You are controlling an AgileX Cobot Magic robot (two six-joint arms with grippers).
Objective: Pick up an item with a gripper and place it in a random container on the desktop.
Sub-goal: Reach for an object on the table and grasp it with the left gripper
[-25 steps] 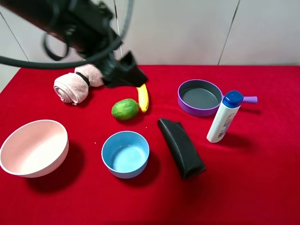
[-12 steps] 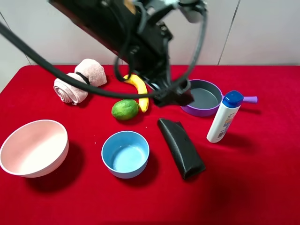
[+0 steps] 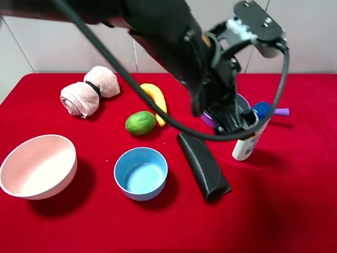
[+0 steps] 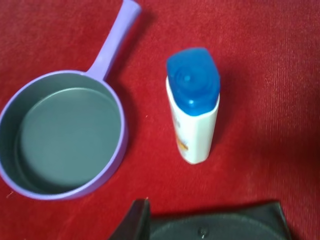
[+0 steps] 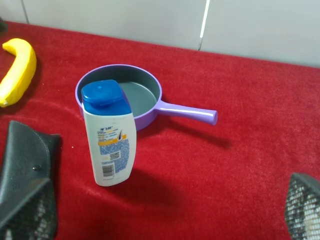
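Swinging across from the rolled towel point(image 3: 87, 92) in about 1 second, my left arm had carried the left gripper point(image 3: 238, 124) past the banana point(image 3: 155, 96) and the lime point(image 3: 140, 122) to the right part of the table point(image 3: 295, 200), where it hung well above the table, clear of the bottle point(image 3: 246, 146). Nothing else had shifted. The bottle stood upright on the red cloth where it had been, just beside the purple pan point(image 4: 65, 135), with the black pouch point(image 3: 202, 166) near its other side.

From the high camera the gripper's body covered the bottle's upper left. I could not tell whether its jaws were spread or pressed together. My left wrist camera looked straight down on the blue cap and showed no finger on either side of it, so I judged that nothing was grasped yet. My right gripper point(image 5: 162, 212) sat low and back from the bottle, its 2 mesh-padded fingertips point(image 5: 25, 210) spread wide with nothing between them.

That meant the approach was still under way and the gripper had yet to come down to the bottle before the grasp. The pink bowl point(image 3: 58, 182) lay empty at the far left, well apart, with the blue bowl point(image 3: 141, 173) between, so a long carry back across would follow. Such a tall, narrow bottle looked easy to tip if a finger caught it.
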